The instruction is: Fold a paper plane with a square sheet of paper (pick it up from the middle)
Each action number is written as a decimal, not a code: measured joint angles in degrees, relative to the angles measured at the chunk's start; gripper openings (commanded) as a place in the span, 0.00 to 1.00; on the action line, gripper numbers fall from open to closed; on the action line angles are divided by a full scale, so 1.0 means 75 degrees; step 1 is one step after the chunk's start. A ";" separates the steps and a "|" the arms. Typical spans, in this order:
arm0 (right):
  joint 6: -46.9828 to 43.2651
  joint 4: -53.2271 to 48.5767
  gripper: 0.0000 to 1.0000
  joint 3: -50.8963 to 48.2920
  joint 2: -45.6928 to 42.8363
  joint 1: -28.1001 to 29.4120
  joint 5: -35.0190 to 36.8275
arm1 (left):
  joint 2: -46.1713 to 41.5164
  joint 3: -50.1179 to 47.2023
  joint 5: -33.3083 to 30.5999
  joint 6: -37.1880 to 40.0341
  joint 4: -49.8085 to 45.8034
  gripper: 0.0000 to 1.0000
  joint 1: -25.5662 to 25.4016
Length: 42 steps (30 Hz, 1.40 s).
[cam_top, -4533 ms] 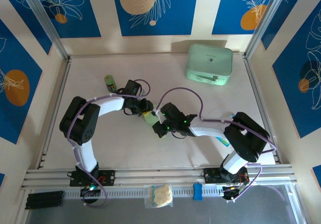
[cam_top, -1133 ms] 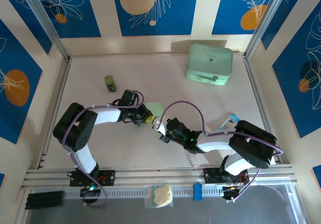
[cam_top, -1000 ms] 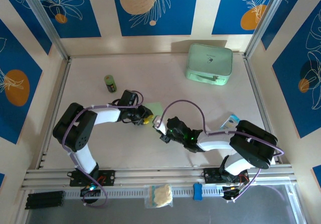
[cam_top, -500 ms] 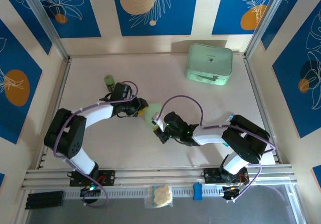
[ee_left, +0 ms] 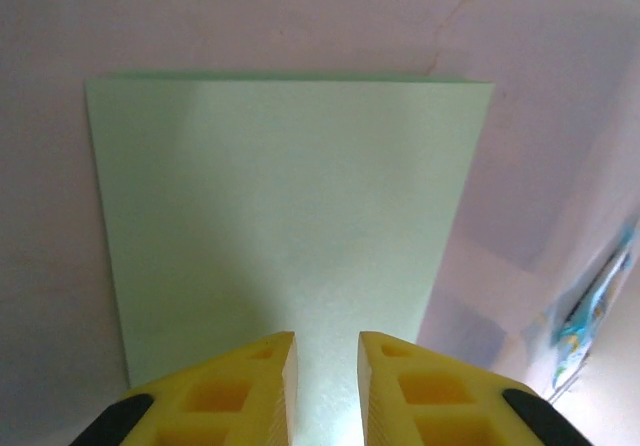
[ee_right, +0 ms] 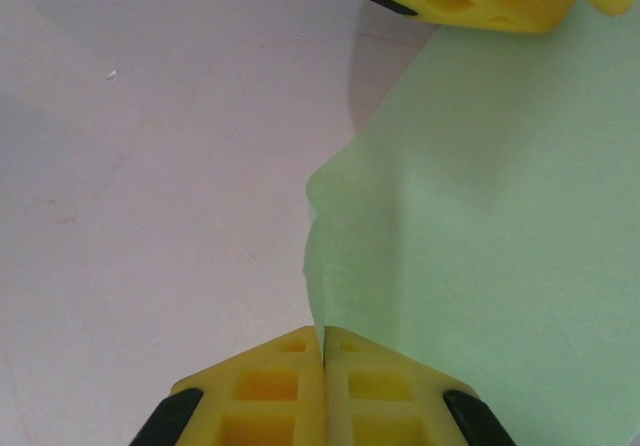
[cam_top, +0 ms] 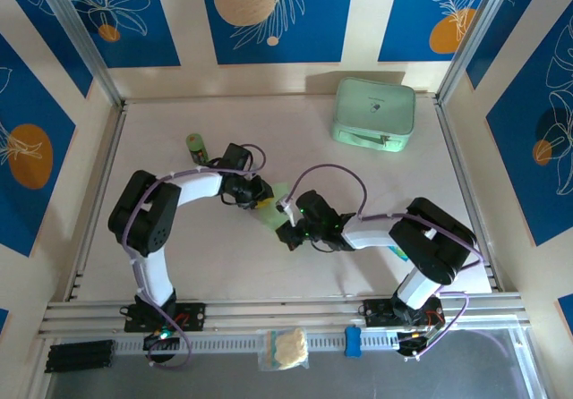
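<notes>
**Step in hand (judged):** an early fold. Both arms are working the sheet near the centre of the table (cam_top: 376, 184).

**Task object:** the square sheet of paper (cam_top: 274, 207) lies just left of centre in the top view, between the two grippers. In the left wrist view it reads as a flat, pale green panel (ee_left: 290, 216) with straight edges and clean far corners. Whether it is already doubled over cannot be told. No pointed dart shape is formed yet.

**Right gripper** (ee_right: 325, 371): jaws are pressed fully together at the bottom of its wrist view. The sheet's near edge runs into the seam between them and the paper there bulges upward, so it is pinching the sheet's edge.

**Left gripper** (ee_left: 325, 391): jaws stand narrowly apart over the sheet's near edge, with paper visible in the gap. Nothing is clamped. Whether the pads touch the paper cannot be told.

**Other items:** the mint-green case (cam_top: 373, 113) at upper right and the small green bottle (cam_top: 196, 147) at upper left are well apart from the work.

**Next move (judged):** the right gripper carries its pinched edge across to meet the opposite edge squarely. The left gripper pins the sheet so it cannot slide, then presses the crease. Misaligned edges and tearing the thin paper are the main risks.
</notes>
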 measured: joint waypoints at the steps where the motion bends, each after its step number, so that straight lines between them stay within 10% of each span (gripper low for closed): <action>1: 0.0082 -0.0006 0.00 0.0000 0.0000 -0.0064 -0.0076 | 0.0079 0.0096 -0.0032 0.0105 -0.0114 0.22 -0.0006; 42: 0.1309 -0.0758 0.00 0.0344 0.0079 -0.0574 0.0784 | 0.0796 0.1169 -0.0329 0.1419 -0.1504 0.16 -0.0140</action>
